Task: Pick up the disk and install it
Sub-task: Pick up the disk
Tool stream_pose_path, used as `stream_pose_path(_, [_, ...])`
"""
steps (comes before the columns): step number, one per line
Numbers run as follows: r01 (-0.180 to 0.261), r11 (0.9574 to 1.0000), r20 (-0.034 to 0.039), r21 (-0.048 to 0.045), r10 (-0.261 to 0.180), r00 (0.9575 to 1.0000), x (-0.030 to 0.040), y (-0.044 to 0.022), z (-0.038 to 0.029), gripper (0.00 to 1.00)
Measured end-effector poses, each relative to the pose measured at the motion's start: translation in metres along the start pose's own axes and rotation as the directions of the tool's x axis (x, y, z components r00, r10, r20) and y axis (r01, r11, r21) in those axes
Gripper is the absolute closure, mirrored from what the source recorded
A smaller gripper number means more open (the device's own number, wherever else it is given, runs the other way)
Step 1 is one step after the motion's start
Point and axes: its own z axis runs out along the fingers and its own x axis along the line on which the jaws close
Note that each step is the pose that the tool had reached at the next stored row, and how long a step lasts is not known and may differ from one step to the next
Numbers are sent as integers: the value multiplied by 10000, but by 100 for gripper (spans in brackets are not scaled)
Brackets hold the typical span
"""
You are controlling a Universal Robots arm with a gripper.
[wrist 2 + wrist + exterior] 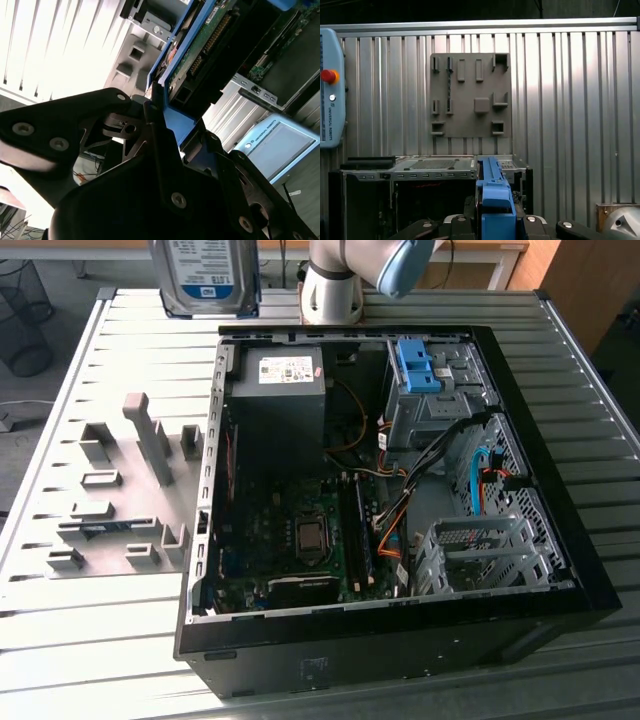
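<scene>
Holding the disk (pixel 205 275) high over the far edge of the table (pixel 100 640), toward the exterior view's left of the arm's base (pixel 330 295). Carrying it upright, clear of the table top and well apart from the open computer case (pixel 400 655), with the white and blue label turned to the exterior view. Pinching it in the gripper (pixel 177 122), with black fingers (pixel 155 112) pressed on either side of the blue side rail (pixel 495 200). Showing the green circuit board (pixel 200 47) on the disk's underside in the second wrist view. Bending out from the base past a blue joint cap (pixel 405 265) at the top of the exterior view. Facing, in the first wrist view, the ribbed table, the grey holder board (pixel 470 95) and the case beyond the rail. Leaving the bare blue bracket (pixel 420 365) alone in the case's far bay.
</scene>
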Motion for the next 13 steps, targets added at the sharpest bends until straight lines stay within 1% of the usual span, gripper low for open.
stream_pose_path(13, [13, 10000, 3, -4, -13, 10000, -23, -591, 3, 64])
